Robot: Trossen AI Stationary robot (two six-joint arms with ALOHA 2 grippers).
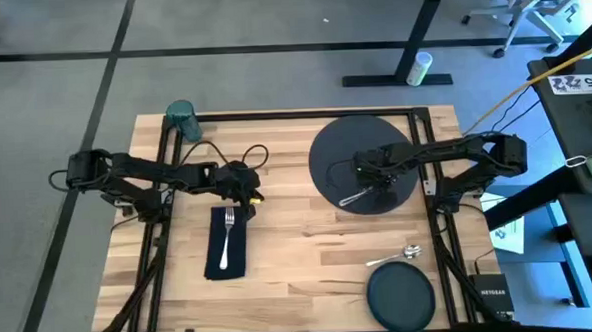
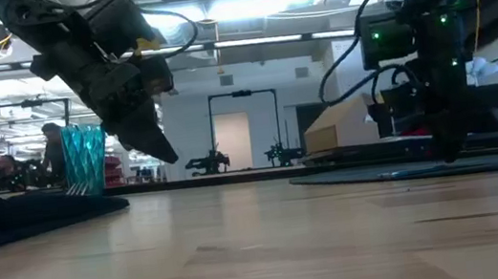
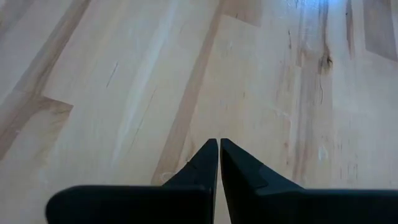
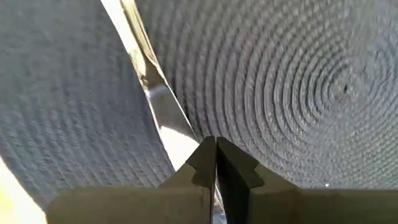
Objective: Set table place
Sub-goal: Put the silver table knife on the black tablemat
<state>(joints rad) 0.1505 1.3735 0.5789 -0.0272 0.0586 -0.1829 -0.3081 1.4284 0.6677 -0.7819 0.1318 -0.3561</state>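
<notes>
My right gripper (image 1: pixel 375 186) stands over the large dark grey woven charger (image 1: pixel 335 149) at the table's far right, shut on a silver knife (image 1: pixel 349 198). My left gripper (image 1: pixel 249 193) hovers shut and empty over bare wood, just beyond the far end of the navy napkin (image 1: pixel 225 251). The silver fork (image 1: pixel 228 229) lies lengthwise on that napkin. The teal cup (image 1: pixel 182 117) stands upright at the far left corner. A silver spoon (image 1: pixel 398 254) lies flat on the wood, beside the smaller dark plate (image 1: pixel 402 293) at the near right edge. My right gripper pinches one end of the knife (image 4: pixel 186 134) between its two fingers, coming from above and pointing down at the charger (image 4: pixel 298 93). The knife's free length (image 4: pixel 146 62) runs away from the fingers low across the woven surface; whether it rests on it, I cannot tell.
Black metal rails (image 1: pixel 159 232) run along the table's left and right sides and across its far edge. Bare wood (image 1: pixel 310 245) lies between the napkin and the spoon. A desk leg and a small bottle stand on the floor beyond the far edge.
</notes>
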